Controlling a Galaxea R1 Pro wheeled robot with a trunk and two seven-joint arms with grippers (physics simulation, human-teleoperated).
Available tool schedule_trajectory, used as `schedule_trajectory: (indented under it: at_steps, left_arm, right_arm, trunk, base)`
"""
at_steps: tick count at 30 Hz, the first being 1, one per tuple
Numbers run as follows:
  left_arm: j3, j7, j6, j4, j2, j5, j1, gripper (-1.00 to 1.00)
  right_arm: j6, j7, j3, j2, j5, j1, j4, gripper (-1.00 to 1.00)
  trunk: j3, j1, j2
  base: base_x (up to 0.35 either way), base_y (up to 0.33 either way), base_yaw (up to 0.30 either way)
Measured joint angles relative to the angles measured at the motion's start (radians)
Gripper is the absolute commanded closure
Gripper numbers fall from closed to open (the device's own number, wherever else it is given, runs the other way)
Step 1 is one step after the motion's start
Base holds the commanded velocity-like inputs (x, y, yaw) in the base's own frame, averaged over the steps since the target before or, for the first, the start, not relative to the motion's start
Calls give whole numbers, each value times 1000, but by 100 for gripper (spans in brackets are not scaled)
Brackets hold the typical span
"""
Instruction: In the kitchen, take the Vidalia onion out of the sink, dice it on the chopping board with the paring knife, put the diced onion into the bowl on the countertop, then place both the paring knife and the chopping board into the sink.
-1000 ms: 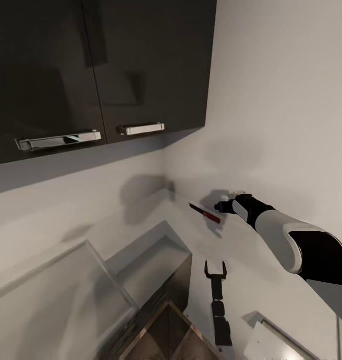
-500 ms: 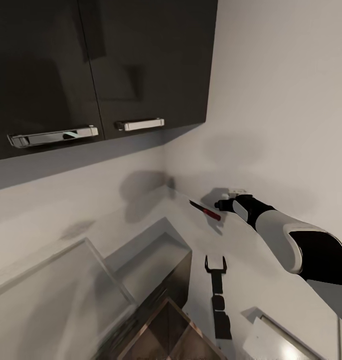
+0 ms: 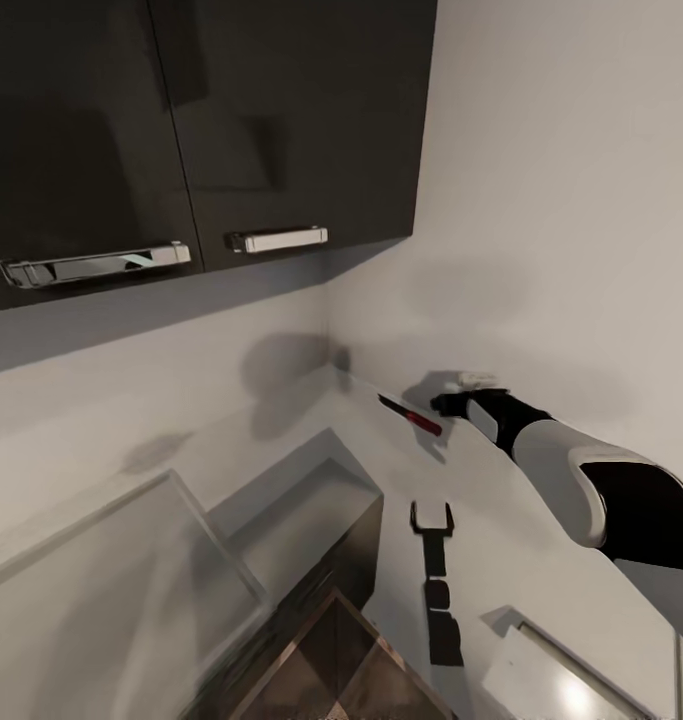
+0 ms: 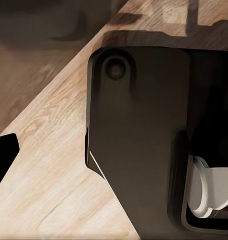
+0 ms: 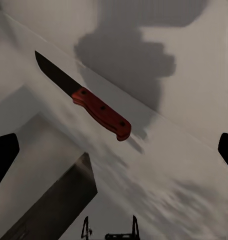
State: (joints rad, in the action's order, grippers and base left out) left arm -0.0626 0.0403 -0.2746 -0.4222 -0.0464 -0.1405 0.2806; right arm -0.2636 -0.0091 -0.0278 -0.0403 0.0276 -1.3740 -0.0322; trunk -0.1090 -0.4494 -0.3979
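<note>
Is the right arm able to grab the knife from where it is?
Probably yes. The knife lies flat on the countertop near the wall, with nothing on or against it. The right gripper is just past the red handle, fingers spread wide, and the way between looks free.

You get even, soft light; blurred shadows on wall [image 3: 541,200]. Glossy cabinet doors [image 3: 181,120] show dim reflections. Right wrist view smeared across counter [image 5: 169,185]; left wrist view bright on the wood, fairly crisp.
</note>
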Motion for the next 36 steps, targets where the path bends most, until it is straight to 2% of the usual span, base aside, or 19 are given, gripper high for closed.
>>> schedule_trajectory:
  at_steps: [12, 20, 36]
  left_arm:
    - [0, 1, 0, 0, 0, 1, 0, -100]
    - [0, 1, 0, 0, 0, 1, 0, -100]
    - [0, 1, 0, 0, 0, 1, 0, -100]
  right_arm:
    - [2, 15, -1, -12, -3, 0, -71, -100]
    - [-3, 15, -4, -40, -6, 0, -115, -100]
    - [-3, 15, -4, -43, -7, 0, -118, -100]
  trunk:
    - [-7, 0, 0]
    - [-19, 0, 0]
    - [-45, 0, 0]
  base:
    - [0, 0, 0]
    - [0, 0, 0]
    - [0, 0, 0]
